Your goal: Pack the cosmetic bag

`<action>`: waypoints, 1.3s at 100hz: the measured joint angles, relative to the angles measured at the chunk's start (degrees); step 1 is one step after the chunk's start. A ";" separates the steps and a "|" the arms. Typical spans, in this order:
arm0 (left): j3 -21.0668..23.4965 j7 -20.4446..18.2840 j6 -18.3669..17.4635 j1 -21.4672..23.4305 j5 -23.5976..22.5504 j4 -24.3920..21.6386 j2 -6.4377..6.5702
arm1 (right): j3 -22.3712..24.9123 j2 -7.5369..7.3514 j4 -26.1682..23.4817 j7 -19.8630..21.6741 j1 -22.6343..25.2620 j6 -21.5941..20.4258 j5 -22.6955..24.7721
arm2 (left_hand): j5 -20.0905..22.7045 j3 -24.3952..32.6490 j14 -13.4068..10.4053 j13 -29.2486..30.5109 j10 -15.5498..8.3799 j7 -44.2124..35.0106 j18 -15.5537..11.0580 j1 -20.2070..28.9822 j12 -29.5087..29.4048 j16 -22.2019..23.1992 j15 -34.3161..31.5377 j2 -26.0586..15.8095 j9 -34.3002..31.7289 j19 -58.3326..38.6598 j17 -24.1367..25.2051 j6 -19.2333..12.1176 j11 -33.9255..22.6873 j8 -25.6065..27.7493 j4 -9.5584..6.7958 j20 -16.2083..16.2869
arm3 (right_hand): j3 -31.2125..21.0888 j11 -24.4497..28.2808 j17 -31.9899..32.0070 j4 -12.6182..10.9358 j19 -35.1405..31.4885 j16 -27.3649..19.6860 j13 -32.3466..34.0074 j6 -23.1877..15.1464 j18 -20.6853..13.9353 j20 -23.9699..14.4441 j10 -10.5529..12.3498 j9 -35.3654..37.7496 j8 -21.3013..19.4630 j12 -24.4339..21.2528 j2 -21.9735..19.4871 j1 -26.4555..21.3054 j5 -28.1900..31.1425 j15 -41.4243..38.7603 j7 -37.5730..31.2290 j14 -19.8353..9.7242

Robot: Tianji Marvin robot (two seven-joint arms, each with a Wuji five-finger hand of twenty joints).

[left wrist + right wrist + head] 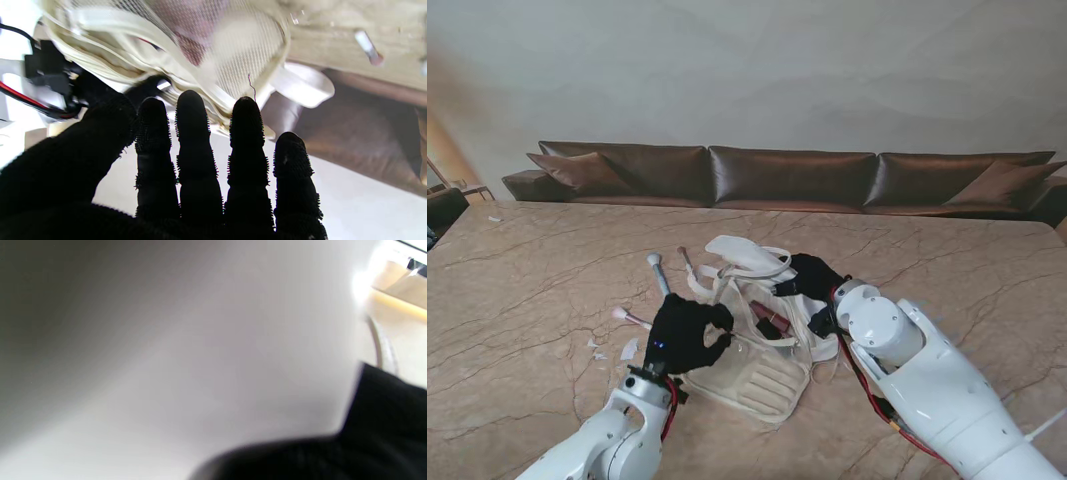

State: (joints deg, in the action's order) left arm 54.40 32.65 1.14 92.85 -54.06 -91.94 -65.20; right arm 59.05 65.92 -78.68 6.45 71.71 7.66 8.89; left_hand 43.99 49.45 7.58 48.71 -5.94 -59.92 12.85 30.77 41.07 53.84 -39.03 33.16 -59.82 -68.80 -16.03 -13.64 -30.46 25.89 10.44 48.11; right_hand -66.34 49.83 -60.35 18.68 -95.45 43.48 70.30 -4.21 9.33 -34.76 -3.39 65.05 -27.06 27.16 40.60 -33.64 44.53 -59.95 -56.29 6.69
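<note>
the bench (527,270) was a wide slab of veined marble, and the cosmetics bag (762,345) lay open in the middle of it, cream-coloured, its long axis running from the near mesh flap away toward the sofa. the left hand (682,335) rested at the bag's left edge, fingers spread and straight against the mesh, gripping nothing that i could see. the right hand (815,285) sat at the bag's far right rim; whether it clasped the fabric i couldn't tell. three brushes (659,272) lay just left of the bag, closer to the left hand, which looked the likelier to fetch them. i could read no labels or writing anywhere.
</note>
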 measured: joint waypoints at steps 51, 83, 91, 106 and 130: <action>-13.11 9.28 5.97 -2.37 7.94 9.69 -4.38 | -0.93 1.48 -0.86 -2.94 -0.03 3.62 -1.37 | 3.93 0.57 1.20 -1.74 3.17 11.84 1.42 -0.54 -12.23 -1.91 3.19 3.41 1.78 0.97 2.00 5.92 2.19 -10.16 0.49 -0.66 | 0.00 0.01 -0.80 0.00 0.00 0.00 0.00 -0.01 0.01 0.02 -0.04 0.00 -0.01 0.00 0.00 0.00 0.01 -0.06 0.00 0.00; -15.09 12.49 9.16 -4.04 11.79 13.42 -7.61 | -0.51 1.50 -1.71 -2.90 0.37 3.76 -1.31 | -2.36 3.47 2.74 -9.12 5.65 23.90 1.93 -5.47 -14.30 -2.86 5.76 3.36 11.38 3.35 6.74 11.68 4.29 -7.19 -1.20 -0.84 | 0.00 0.01 -0.80 0.00 0.00 0.00 0.00 -0.01 0.01 0.04 -0.04 0.00 -0.01 0.00 0.00 0.00 0.01 -0.07 0.00 0.00; -15.77 14.03 9.57 -4.60 11.49 14.12 -8.06 | -0.54 1.51 -1.72 -3.03 0.37 3.88 -1.37 | -5.51 3.49 2.78 -10.56 5.59 27.20 1.93 -6.08 -14.70 -3.74 6.71 3.35 13.59 4.96 8.10 12.14 4.50 -6.71 -1.20 -1.39 | 0.00 0.01 -0.81 0.00 0.00 0.00 0.00 -0.01 0.01 0.04 -0.09 0.00 -0.01 0.00 0.00 0.00 0.01 -0.08 0.00 0.00; -16.38 14.94 9.71 -5.00 12.15 14.63 -9.04 | -0.78 1.62 -1.69 -3.67 0.36 4.08 -1.79 | -8.37 3.48 2.80 -12.75 5.59 30.28 1.93 -6.08 -14.56 -4.24 7.24 3.35 16.49 5.95 9.72 12.77 4.33 -7.35 -1.20 -2.03 | 0.00 0.02 -0.83 0.00 0.00 0.00 0.00 -0.01 0.01 0.04 -0.14 0.00 -0.01 0.00 0.00 0.00 0.01 -0.10 0.00 0.00; -18.43 19.57 13.26 -6.35 13.47 17.61 -11.65 | -1.37 2.02 -0.99 -4.44 0.16 4.49 -2.49 | -8.83 3.49 2.94 -14.08 5.77 25.74 1.92 -6.08 -14.66 -5.03 6.56 3.35 17.03 7.09 11.06 13.46 1.08 -4.12 -1.20 -2.10 | 0.00 0.03 -1.11 0.00 0.00 0.00 0.00 -0.01 0.02 0.04 -0.22 0.00 -0.01 0.00 0.00 0.00 0.02 -0.22 0.00 0.00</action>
State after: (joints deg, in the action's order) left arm 35.97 52.22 14.40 86.50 -40.58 -74.33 -76.85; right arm 57.68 67.94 -79.68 2.01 71.87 12.16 6.40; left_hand 35.16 52.94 10.51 34.63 -0.16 -34.18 14.77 24.69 26.41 48.82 -32.47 36.51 -42.79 -61.71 -4.97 -0.18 -29.38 21.77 9.24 46.01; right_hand -66.34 49.85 -61.45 18.68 -95.45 43.48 70.30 -4.22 9.35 -34.71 -3.60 65.05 -27.07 27.16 40.60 -33.64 44.55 -60.17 -56.29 6.69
